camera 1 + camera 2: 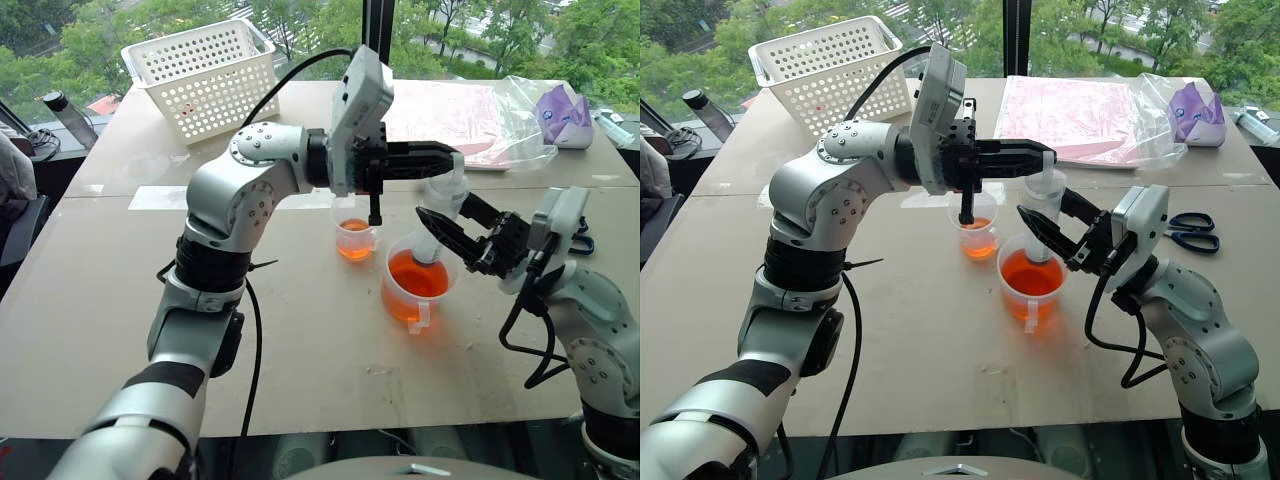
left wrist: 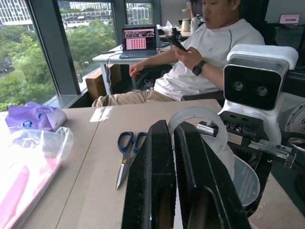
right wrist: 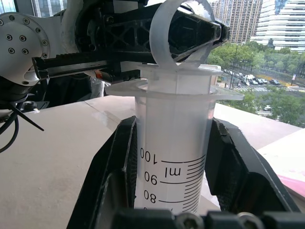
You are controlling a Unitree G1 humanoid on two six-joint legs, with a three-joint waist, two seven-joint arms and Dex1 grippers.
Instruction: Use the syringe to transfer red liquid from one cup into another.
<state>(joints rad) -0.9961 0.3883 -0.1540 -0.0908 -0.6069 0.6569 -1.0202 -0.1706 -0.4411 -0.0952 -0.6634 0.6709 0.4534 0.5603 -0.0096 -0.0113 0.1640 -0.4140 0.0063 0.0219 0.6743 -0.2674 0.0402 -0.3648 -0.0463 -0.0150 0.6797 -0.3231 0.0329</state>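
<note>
Syringe (image 1: 1044, 215) stands upright at frame centre with its tip in the handled beaker (image 1: 1030, 280) of red liquid (image 1: 1029, 273), barrel clamped in the right hand (image 1: 1052, 232); the left hand (image 1: 1025, 156), fingers closed at the plunger loop (image 3: 178, 33), sits at the top. Judged step: drawing liquid; next, pull the plunger up steadily, then carry to the small cup (image 1: 976, 234). Count: one syringe, two cups, two hands.
</note>
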